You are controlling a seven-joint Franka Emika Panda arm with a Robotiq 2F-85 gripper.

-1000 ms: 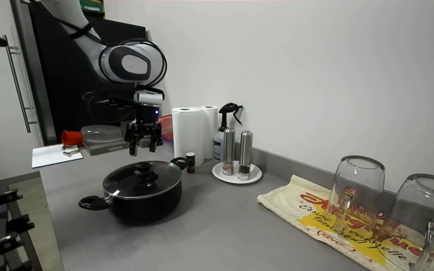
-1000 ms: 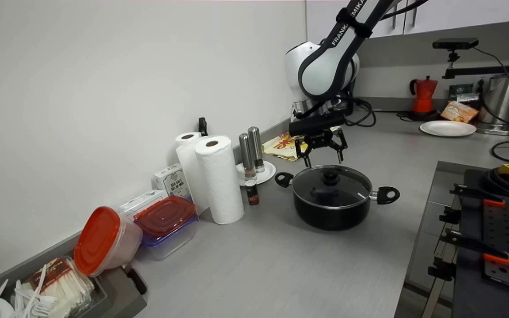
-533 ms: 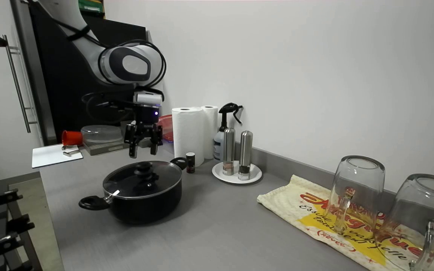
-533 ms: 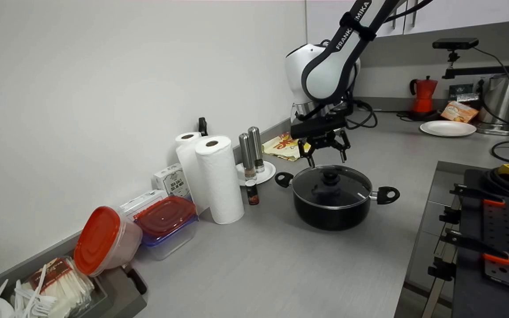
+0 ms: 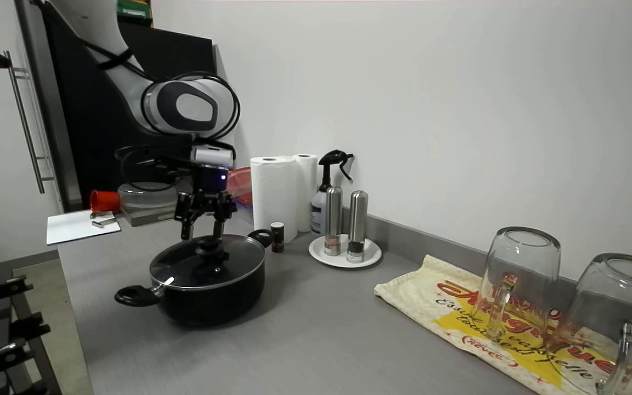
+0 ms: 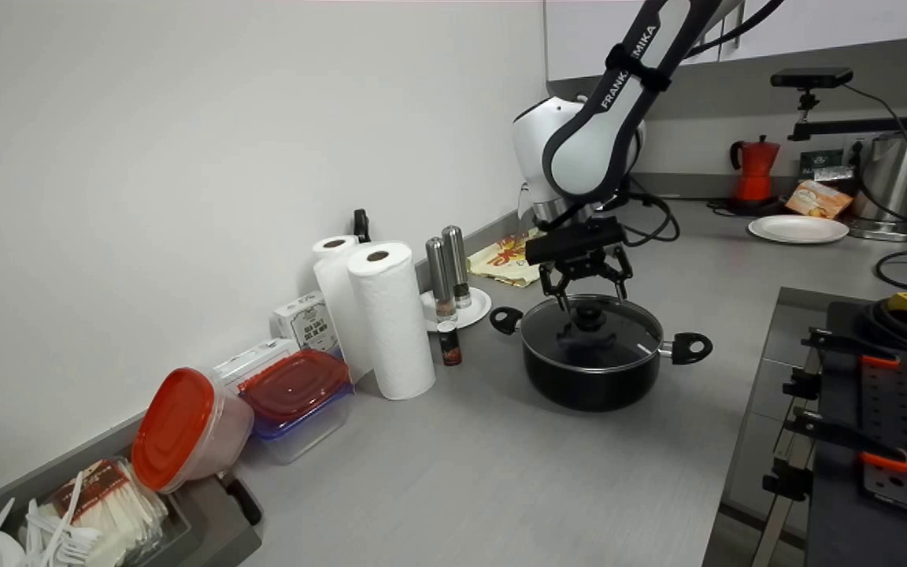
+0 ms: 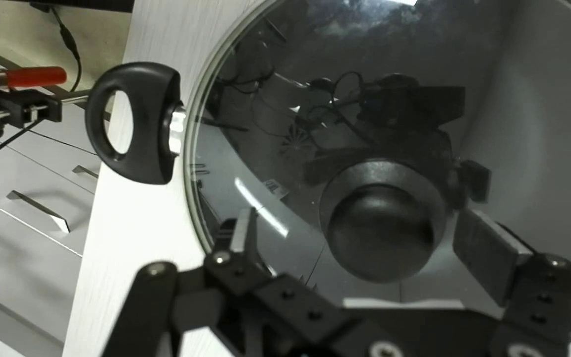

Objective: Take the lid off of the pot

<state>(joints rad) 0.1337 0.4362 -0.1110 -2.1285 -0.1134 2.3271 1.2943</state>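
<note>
Lid (image 6: 591,346) and pot (image 5: 212,307) are sitting together in both exterior views, the dark, glossy lid lying level and covering the pot's mouth edge to edge. You are pointing the end effector (image 7: 357,218) down over the lid, and its two fingers (image 7: 486,258) are standing wide. In your wrist view the lid's black knob (image 7: 382,238) is showing between them with a gap on each side, the narrower one falling toward the right of that view. Whether the fingertips are touching the lid, your views are leaving unclear.

The pot is standing upright on your grey surface (image 6: 461,488), and one of its two short handles (image 7: 149,129) is jutting out beside the lid in that same wrist view. In both exterior views a small dark jar (image 5: 277,240) is standing near the opposite handle and two upright paper towel rolls (image 5: 275,197). Two steel mills (image 5: 358,219) are standing on a white plate (image 5: 373,253) near that jar, while in an exterior view two upturned glass mugs (image 5: 516,285) are resting on a printed cloth (image 5: 412,285). In that same view a spray bottle (image 5: 318,211) is showing between the rolls and the mills, partly hidden.
</note>
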